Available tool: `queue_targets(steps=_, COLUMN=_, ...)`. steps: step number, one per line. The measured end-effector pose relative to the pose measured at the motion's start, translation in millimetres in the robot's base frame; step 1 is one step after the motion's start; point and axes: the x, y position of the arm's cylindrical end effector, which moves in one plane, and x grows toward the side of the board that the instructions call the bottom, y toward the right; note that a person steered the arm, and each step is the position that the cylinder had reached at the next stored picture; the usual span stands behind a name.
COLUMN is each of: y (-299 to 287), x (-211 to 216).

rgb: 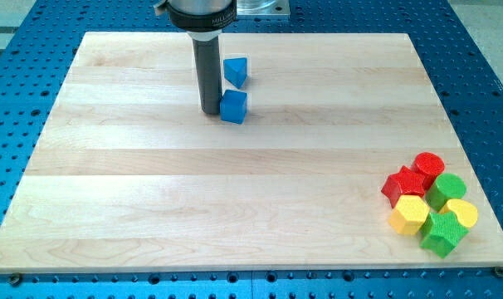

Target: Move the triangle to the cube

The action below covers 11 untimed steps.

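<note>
A blue triangle block (236, 70) lies near the view's top, on the wooden board (235, 183). A blue cube (233, 106) lies just below it, a small gap apart. My tip (210, 112) stands at the cube's left side, touching or almost touching it. The rod rises straight up from there, to the left of the triangle.
A cluster of blocks sits at the view's bottom right: a red star (402, 185), a red cylinder (428, 165), a green cylinder (446, 189), a yellow hexagon (410, 214), a yellow heart-like block (462, 213) and a green star (441, 232).
</note>
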Motion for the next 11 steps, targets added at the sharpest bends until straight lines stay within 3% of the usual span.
queue_targets(steps=1, y=-9.7, x=-27.2)
queue_targets(steps=2, y=-13.5, x=-99.2)
queue_targets(steps=3, y=-11.8, x=-141.1)
queue_targets(steps=4, y=25.2, x=-126.7)
queue_targets(steps=7, y=37.2, x=-20.7)
queue_targets(steps=11, y=37.2, x=-0.8)
